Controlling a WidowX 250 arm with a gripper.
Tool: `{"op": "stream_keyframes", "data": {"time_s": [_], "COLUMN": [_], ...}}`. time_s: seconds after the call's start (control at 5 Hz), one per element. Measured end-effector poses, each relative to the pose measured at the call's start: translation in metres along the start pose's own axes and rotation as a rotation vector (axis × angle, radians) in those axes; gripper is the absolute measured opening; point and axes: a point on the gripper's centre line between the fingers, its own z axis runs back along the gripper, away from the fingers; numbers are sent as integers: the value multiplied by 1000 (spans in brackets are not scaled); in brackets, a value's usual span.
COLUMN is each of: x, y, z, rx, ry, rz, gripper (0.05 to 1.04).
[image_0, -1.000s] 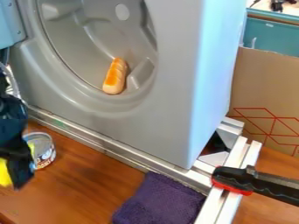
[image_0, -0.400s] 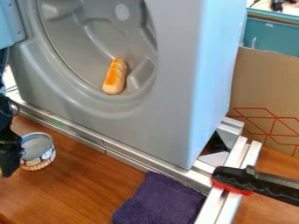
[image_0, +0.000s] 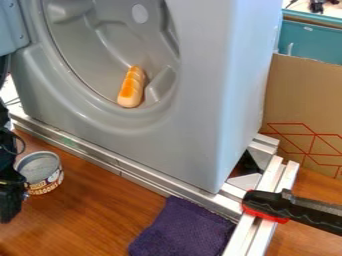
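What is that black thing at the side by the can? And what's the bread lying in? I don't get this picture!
The black thing at the left edge is the gripper, a robot arm's "hand". It is right beside the can, but I can't tell whether they touch or whether it holds anything.

The picture comes from a fixed camera that looks down at a slant.

The bread, maybe a toy, lies in the round hollow of a big grey machine that looks like a pretend washer. In front, the can and a folded purple cloth lie on the wooden table. At the right is a black-and-red clamp.
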Motion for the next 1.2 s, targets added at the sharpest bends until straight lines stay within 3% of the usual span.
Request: {"op": "stream_keyframes", "data": {"time_s": [0.4, 0.8, 1.0, 1.2], "x": [25, 14, 14, 15], "y": [7, 1, 3, 4], "z": [-12, -28, -34, -34], "rx": [-1, 30, 32, 34], "ry": [25, 115, 138, 136], "rz": [5, 0, -3, -2], "gripper": [802, 802, 799, 872]}}
